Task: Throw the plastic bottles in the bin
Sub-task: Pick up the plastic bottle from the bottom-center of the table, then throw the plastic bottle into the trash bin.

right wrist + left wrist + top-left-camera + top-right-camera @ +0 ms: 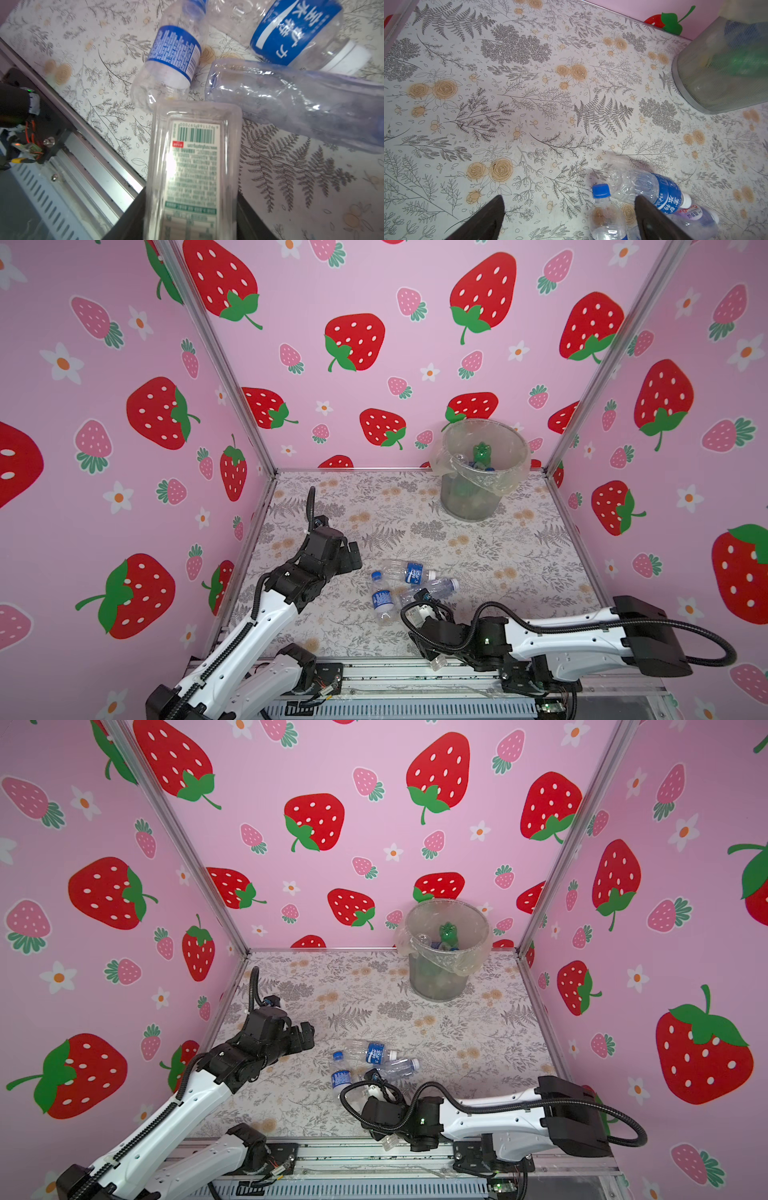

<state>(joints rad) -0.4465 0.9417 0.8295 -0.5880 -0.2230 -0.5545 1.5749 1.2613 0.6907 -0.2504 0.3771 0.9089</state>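
Three plastic bottles lie together on the floral table: a blue-capped one (382,599) (606,218) (172,54), a blue-labelled one with a white cap (411,572) (660,191) (295,31), and a clear one (436,587) (301,108). My right gripper (430,649) (190,207), low by the table's front edge, is closing on a fourth, a flat-sided clear bottle with a white and green label (193,155) (438,662) (388,1142). My left gripper (353,556) (569,205) hovers open left of the pile, holding nothing. The grey mesh bin (469,502) (436,982) (716,72) stands at the back right with a green bottle (482,454) showing inside.
Strawberry-print walls close in the left, back and right sides. A metal rail (87,145) runs along the table's front edge, right beside the fourth bottle. Bare floral tabletop (415,522) lies between the pile and the bin.
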